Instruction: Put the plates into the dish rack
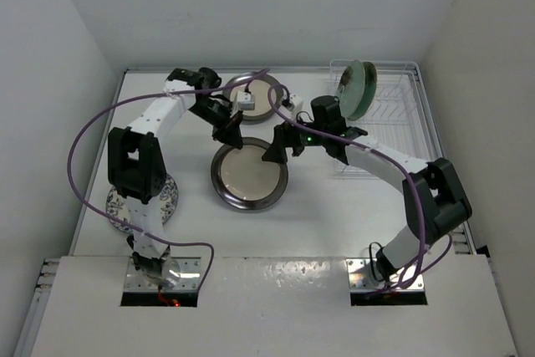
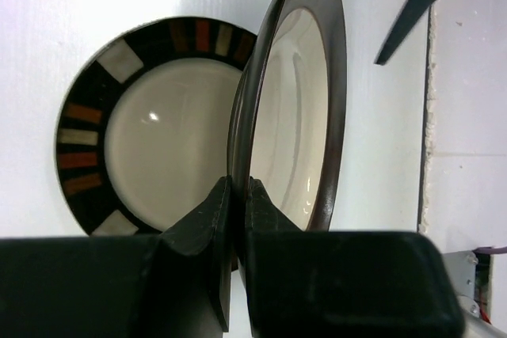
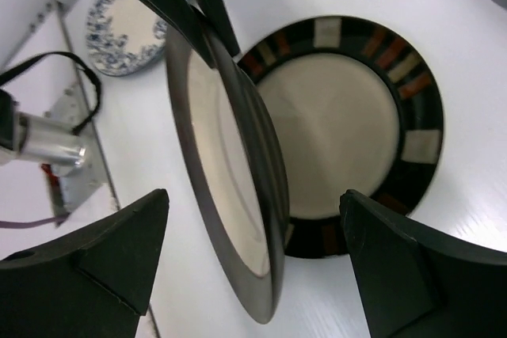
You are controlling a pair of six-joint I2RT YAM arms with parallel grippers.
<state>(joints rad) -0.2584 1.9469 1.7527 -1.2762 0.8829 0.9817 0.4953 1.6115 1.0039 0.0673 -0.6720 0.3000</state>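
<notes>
Clamps left tool [image 2: 239,189] on rim of grey-rimmed plate [image 2: 297,108], tilted on edge over patterned-rim plate [image 2: 150,148] flat on desk [image 2: 47,5]. Holds right tool [image 3: 253,203] released, jaws either side of same raised plate.

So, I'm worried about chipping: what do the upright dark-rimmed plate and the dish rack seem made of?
The dark-rimmed plate looks like glazed ceramic: glossy cream face with highlights, shiny dark rim; hard plastic can't be ruled out. The dish rack looks like thin white wire, probably coated metal, too small to be sure.
</notes>
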